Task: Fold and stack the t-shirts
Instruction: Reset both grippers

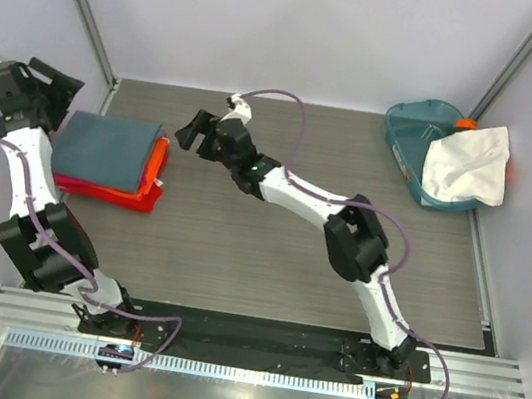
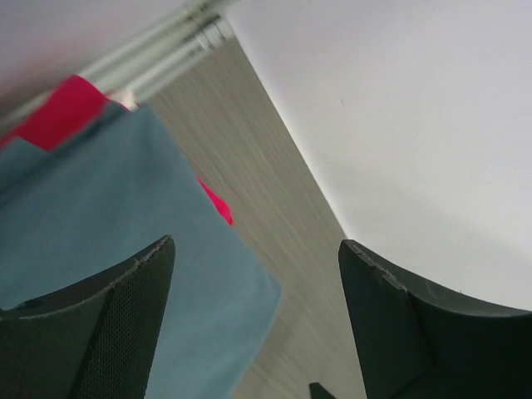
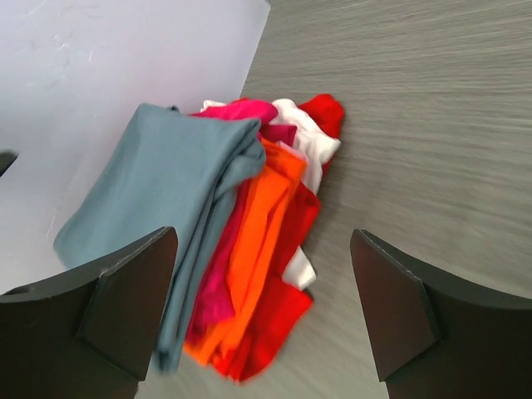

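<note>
A stack of folded t-shirts lies at the table's left side. The slate blue-grey shirt (image 1: 104, 148) is on top, with orange-red cloth (image 1: 152, 182) and magenta pink under it. In the right wrist view the blue-grey shirt (image 3: 158, 191) covers pink, orange (image 3: 266, 233), red and white layers. My left gripper (image 1: 49, 84) is open and empty, just behind the stack's left corner; its view shows the blue-grey shirt (image 2: 100, 216). My right gripper (image 1: 192, 131) is open and empty, above the table right of the stack. A white t-shirt (image 1: 469, 163) hangs over the tub.
A teal plastic tub (image 1: 418, 148) stands at the back right corner with an orange thing (image 1: 468, 122) at its far edge. Grey walls with metal posts close in the back and sides. The wood-grain table (image 1: 266, 260) lies between the stack and the tub.
</note>
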